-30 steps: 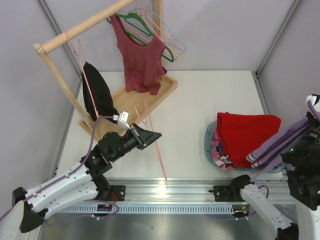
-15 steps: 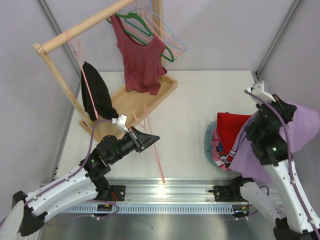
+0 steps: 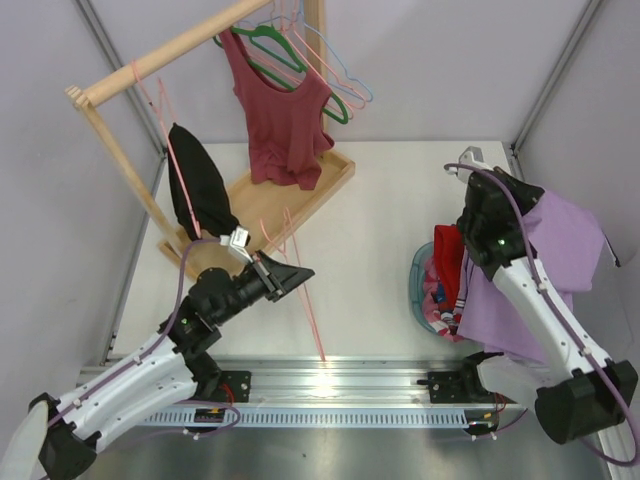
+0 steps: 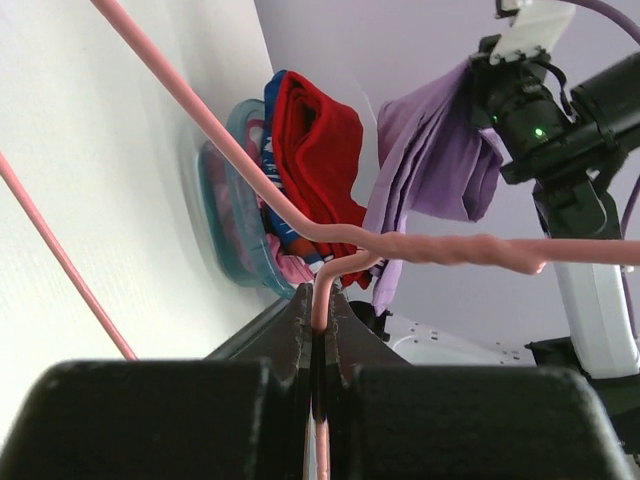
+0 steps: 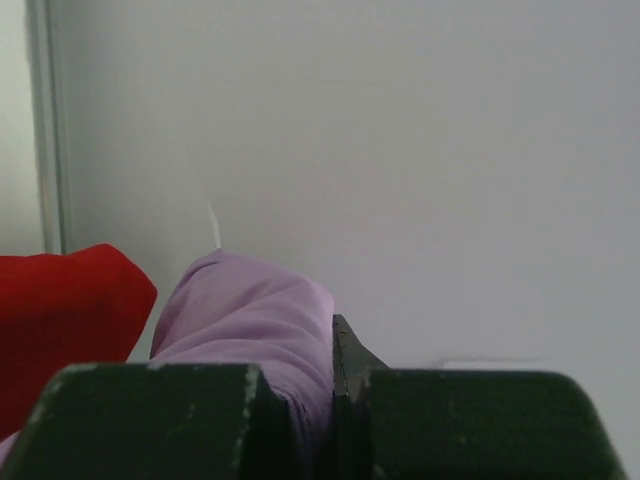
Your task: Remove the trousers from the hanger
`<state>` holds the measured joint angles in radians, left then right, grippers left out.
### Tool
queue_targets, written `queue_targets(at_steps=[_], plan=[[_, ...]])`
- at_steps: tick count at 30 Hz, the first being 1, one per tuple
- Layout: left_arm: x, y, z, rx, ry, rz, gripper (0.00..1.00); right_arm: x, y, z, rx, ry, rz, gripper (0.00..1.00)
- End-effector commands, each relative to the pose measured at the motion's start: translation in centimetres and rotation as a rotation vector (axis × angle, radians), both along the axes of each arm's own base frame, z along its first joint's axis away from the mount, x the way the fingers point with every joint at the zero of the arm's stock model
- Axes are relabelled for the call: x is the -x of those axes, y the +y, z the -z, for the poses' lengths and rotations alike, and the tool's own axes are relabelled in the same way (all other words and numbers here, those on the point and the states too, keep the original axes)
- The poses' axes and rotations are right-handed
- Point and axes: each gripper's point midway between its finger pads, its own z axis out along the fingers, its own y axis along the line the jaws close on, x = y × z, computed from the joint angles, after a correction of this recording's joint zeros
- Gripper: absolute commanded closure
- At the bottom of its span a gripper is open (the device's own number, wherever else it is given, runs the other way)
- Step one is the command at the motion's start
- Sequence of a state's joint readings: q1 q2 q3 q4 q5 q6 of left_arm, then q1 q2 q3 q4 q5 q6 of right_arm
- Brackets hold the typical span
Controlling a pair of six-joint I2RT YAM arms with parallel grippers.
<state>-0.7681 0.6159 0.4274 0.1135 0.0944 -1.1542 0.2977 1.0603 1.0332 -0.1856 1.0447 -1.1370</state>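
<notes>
- Low in the left wrist view, the left gripper [image 4: 320,310] is clamped shut on the hanger [image 4: 440,245], with the thin pink wire pinched between its jaws.
- At the bottom of the right wrist view, the right gripper [image 5: 322,400] is closed on a fold of the trousers [image 5: 250,310], and lilac cloth bunches up between the fingers.
- From above, the hanger sits left of centre and slants from the left gripper down toward the lower edge of the table [image 3: 390,200]. No cloth hangs on it.
- The trousers are at the right of the frame, well apart from the hanger. They hang from the raised right arm and spread beneath and beside it in a wide lilac sheet.
- Just left of the trousers, a teal basket [image 3: 416,280] stands on the table with a red cloth [image 3: 448,262] piled in it. The lilac fabric covers the basket's right side.
- At upper left, a wooden rack [image 3: 160,55] carries a maroon top [image 3: 280,110] and a black garment [image 3: 195,190], both on other hangers.
</notes>
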Motion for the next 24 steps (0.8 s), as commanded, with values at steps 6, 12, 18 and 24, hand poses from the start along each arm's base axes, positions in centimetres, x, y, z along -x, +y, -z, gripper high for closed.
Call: queue_targets(at_steps=[6,12,18,24], plan=[[0.2,-0.4,-0.3,0.072,0.007,0.084,1.0,-4.8,1.3,0.2,0.033,0.031,-0.028,1.0],[-0.4,0.3,0.3,0.079,0.02,0.079,1.0,-7.6,2.2,4.3,0.046,0.139,-0.045,1.0],[-0.6,1.0,0.6,0.079,0.022,0.071,1.0,-7.6,3.2,7.9,-0.014,0.22,-0.06,1.0],[-0.4,1.0,-0.1,0.088,0.005,0.078,1.0,-5.7,4.3,10.2,-0.089,0.316,-0.082,1.0]])
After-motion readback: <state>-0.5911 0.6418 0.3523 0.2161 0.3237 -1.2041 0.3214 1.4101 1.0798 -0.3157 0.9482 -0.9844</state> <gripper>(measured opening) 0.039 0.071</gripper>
